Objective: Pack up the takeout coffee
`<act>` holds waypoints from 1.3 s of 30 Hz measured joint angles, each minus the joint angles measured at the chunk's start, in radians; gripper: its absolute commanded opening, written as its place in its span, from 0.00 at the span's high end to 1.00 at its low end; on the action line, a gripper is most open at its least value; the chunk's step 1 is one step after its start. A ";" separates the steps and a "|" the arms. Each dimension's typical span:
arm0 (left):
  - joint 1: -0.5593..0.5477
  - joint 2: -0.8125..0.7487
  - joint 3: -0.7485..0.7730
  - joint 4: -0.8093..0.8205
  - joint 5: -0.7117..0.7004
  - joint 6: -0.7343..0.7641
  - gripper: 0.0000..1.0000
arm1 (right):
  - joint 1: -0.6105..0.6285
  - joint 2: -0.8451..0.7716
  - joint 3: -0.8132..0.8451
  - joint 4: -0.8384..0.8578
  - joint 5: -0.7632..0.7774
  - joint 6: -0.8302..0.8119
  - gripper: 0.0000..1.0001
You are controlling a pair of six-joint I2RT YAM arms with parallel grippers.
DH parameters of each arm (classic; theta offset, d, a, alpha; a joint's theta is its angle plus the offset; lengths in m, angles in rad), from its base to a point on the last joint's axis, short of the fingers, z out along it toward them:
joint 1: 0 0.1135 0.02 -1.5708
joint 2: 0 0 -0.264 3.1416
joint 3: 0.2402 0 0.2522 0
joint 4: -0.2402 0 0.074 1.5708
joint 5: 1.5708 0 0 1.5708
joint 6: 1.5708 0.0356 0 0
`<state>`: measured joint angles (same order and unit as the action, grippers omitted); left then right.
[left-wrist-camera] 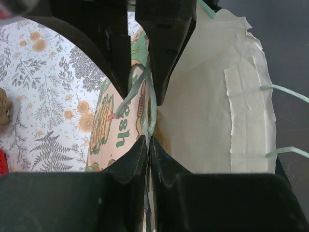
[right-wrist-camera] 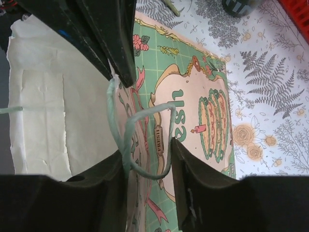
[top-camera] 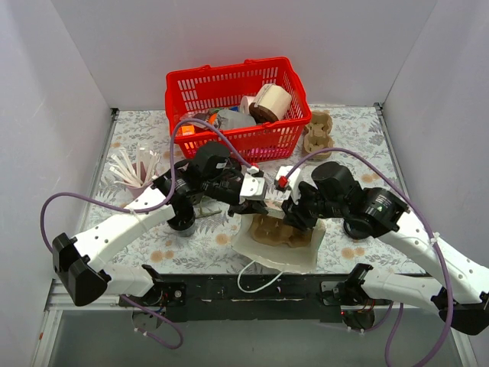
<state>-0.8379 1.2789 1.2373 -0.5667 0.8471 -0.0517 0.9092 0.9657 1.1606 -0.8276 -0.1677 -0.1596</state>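
Note:
A cream paper bag with a green and peach printed side lies open at the front middle of the table. My left gripper is shut on the bag's rim, next to its green twisted handle. My right gripper is open, and the green handle loop and the printed wall lie between its fingers. The bag's cream inside shows in both wrist views. A takeout cup lies on its side in the red basket.
A brown cup carrier sits right of the basket. A holder of white stirrers stands at the left. A dark cup stands under my left arm. The table's front edge runs just in front of the bag.

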 measured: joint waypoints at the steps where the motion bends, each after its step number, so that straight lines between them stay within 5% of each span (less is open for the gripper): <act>1: 0.000 0.000 -0.002 0.005 -0.001 -0.008 0.74 | 0.000 0.004 0.000 0.000 -0.003 -0.003 0.71; 5: -0.002 -0.001 -0.006 0.061 -0.018 -0.082 0.38 | 0.000 -0.014 0.000 0.005 0.008 -0.001 0.94; 7: -0.002 -0.006 -0.011 0.111 -0.048 -0.142 0.02 | 0.000 -0.022 0.001 0.010 0.034 0.005 0.99; 19: -0.003 -0.064 0.042 0.304 -0.564 -0.592 0.02 | 0.000 0.004 0.062 0.006 0.371 0.198 0.99; 27: -0.005 0.094 0.308 0.078 -0.900 -0.859 0.02 | 0.000 -0.040 0.020 0.069 0.503 0.291 0.99; 39: -0.085 0.120 0.279 -0.087 -0.922 -1.046 0.02 | 0.000 -0.084 -0.084 0.204 0.649 0.307 0.99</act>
<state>-0.9226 1.3987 1.5166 -0.6540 -0.0746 -1.0977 0.9096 0.8822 1.0763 -0.6235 0.4812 0.1478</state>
